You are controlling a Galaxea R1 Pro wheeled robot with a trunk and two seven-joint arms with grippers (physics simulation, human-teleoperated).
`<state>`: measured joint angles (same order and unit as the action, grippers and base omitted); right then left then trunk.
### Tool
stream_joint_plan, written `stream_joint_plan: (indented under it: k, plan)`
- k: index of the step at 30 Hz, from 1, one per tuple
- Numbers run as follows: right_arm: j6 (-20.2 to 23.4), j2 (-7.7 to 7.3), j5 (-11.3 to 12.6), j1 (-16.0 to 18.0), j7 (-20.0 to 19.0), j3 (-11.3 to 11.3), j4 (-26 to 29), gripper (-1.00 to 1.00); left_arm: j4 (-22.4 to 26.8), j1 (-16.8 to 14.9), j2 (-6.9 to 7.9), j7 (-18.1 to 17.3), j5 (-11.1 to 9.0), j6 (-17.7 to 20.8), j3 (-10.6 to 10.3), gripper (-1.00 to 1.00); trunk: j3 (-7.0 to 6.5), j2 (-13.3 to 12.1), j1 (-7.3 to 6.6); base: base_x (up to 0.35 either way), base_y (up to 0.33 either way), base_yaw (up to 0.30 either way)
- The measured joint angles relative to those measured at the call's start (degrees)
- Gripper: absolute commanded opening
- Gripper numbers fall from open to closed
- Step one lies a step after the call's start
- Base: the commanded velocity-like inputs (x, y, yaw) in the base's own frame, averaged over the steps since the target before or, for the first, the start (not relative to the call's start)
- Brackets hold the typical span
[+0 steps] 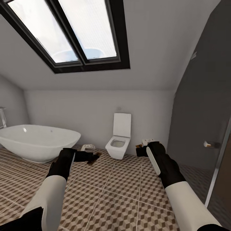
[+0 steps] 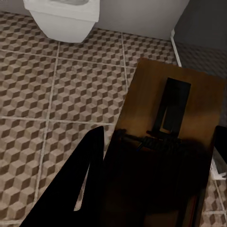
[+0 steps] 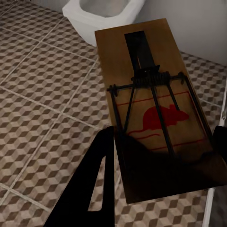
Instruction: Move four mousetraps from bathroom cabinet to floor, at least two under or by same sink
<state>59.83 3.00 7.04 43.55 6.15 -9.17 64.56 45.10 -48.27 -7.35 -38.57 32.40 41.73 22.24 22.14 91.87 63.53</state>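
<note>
While we roll over the patterned floor toward the toilet, each arm carries a mousetrap. Our right gripper is clamped on the near end of a trap, board held flat above the tiles; our left gripper is likewise closed on the other trap. We judge these boards to be light and stiff, easy to pinch by the bare wooden end, though thin wood may slip or tilt if the hold is loose, and the wire spring is best left untouched. From the head camera the traps are little more than dark slivers at the ends of the black wrists, the left one near the bathtub, the right one beside the toilet. The right wrist camera gives what that view lacks: the red mouse print, the coil and wire bars. The left wrist camera shows its board in shadow, the print too dark to make out.
</note>
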Motion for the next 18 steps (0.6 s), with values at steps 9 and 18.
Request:
stream_joint_plan:
  k: [9, 18]
  plan:
    - [0.00, 0.00, 0.00, 0.00, 0.00, 0.00, 0.00, -1.00, 0.12, 0.00, 0.07, 0.00, 0.00, -0.05, 0.00, -1.00, 0.00, 0.00, 0.00, 0.322, 0.000, 0.000]
    - [0.00, 0.00, 0.05, 0.00, 0.00, 0.00, 0.00, -1.00, 0.45, 0.00, 0.14, 0.00, -0.01, -0.10, -0.15, -1.00, 0.00, 0.00, 0.02, 0.235, 0.000, 0.000]
